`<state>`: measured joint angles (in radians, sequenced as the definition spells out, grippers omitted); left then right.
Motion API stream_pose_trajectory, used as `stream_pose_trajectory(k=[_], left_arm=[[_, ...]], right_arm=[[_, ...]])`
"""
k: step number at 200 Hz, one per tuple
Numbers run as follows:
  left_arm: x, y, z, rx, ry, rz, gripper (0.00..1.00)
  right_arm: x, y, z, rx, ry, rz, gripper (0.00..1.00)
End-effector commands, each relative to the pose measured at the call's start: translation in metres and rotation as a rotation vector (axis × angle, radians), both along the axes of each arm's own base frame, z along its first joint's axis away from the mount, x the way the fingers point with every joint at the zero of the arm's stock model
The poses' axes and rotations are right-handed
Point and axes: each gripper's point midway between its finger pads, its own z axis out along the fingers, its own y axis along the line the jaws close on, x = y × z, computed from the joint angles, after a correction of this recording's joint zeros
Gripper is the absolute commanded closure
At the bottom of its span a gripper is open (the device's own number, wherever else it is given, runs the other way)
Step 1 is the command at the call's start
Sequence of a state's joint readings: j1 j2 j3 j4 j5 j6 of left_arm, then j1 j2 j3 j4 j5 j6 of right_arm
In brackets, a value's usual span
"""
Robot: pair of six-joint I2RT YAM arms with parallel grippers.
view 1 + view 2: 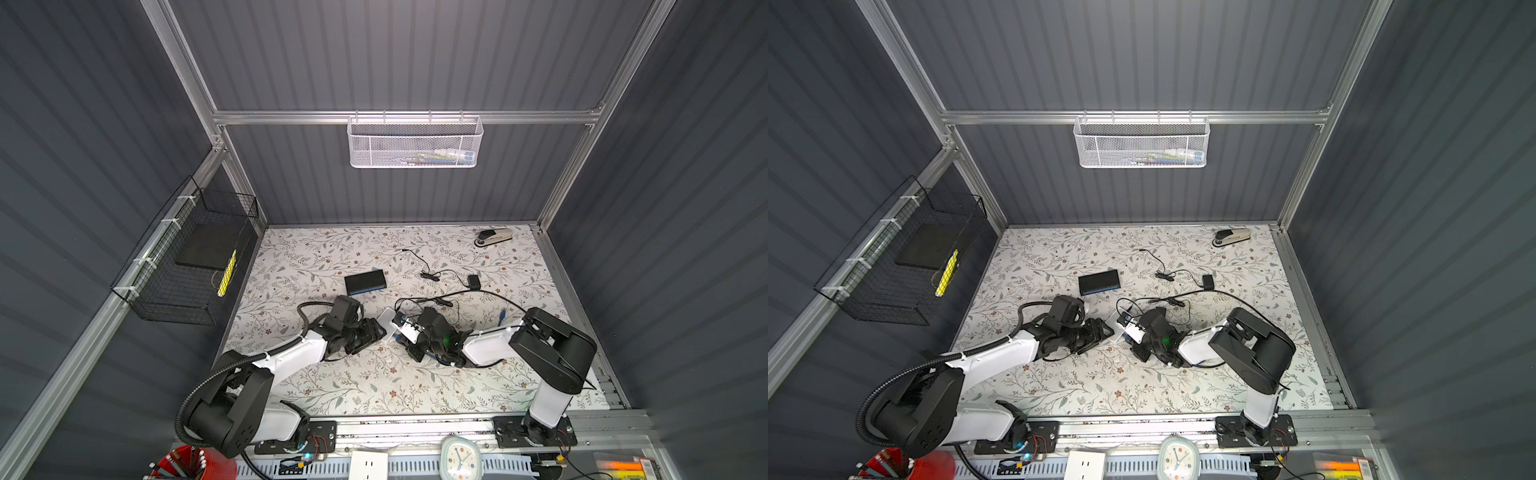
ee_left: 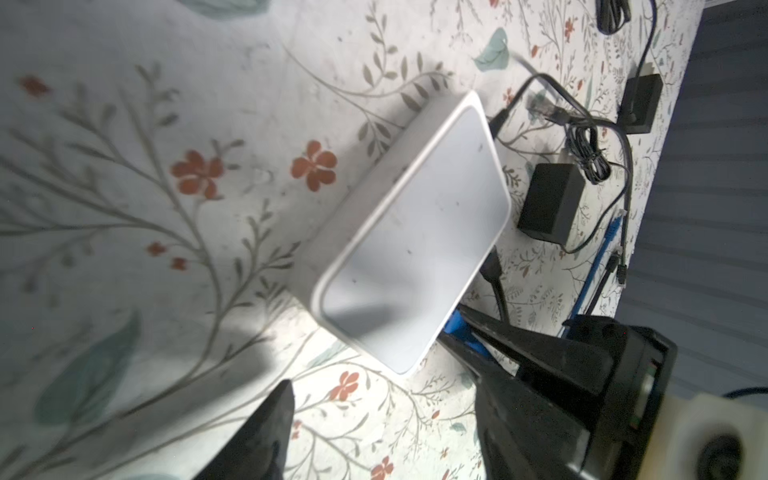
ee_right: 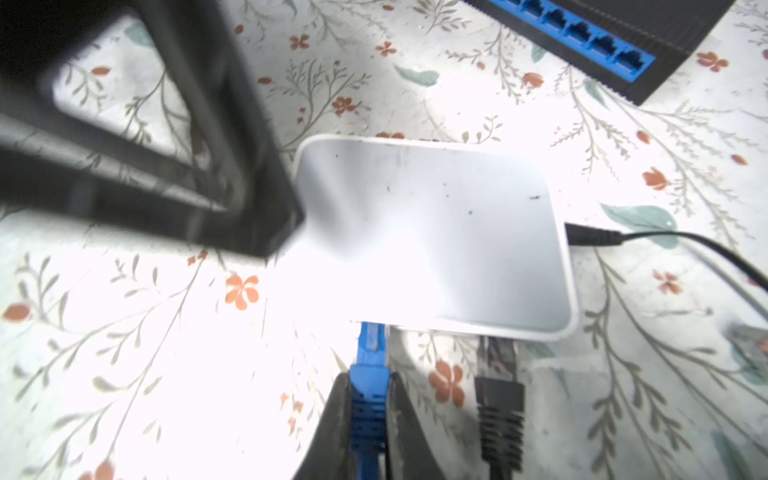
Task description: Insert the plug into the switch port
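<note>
Entry 1: blue plug [image 3: 370,357] at the port edge of the white switch [image 3: 432,232]; insertion step in hand.
Left gripper [image 1: 377,331]: jaws spread, 1 finger just beside the switch's short end, gripping nothing. Right gripper [image 3: 370,388]: jaws pinching the blue plug, its nose at the port mouth, next to 1 black plug [image 3: 498,386] already seated. You cannot tell whether it has latched. You likely need a straight push along the plug's axis; unbraced, the switch may slide.

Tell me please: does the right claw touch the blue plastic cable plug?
Touching. The right wrist view shows the right claw closed on the blue plastic cable plug, one finger against each side.
</note>
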<state>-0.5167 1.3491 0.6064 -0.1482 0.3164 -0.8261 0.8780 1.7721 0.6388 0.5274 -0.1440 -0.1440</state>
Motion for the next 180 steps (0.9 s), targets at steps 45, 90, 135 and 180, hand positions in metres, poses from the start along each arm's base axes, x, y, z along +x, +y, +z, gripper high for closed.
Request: stream_pose_trajectory(k=[45, 90, 135, 180], left_arm=[[0.003, 0.005, 0.002, -0.002, -0.078, -0.13, 0.22], [0.03, -0.019, 0.008, -0.102, -0.189, -0.181, 0.23], [0.032, -0.019, -0.017, -0.126, -0.158, -0.185, 0.34], [0.029, -0.013, -0.039, -0.088, -0.123, -0.224, 0.39]], right_arm=[[-0.019, -0.023, 0.01, 0.06, 0.031, 0.121, 0.54], [-0.038, -0.02, 0.024, 0.127, 0.022, 0.251, 0.55], [-0.015, -0.01, 0.005, 0.098, -0.005, 0.19, 0.61], [0.002, -0.018, -0.008, 0.035, -0.04, 0.082, 0.72]])
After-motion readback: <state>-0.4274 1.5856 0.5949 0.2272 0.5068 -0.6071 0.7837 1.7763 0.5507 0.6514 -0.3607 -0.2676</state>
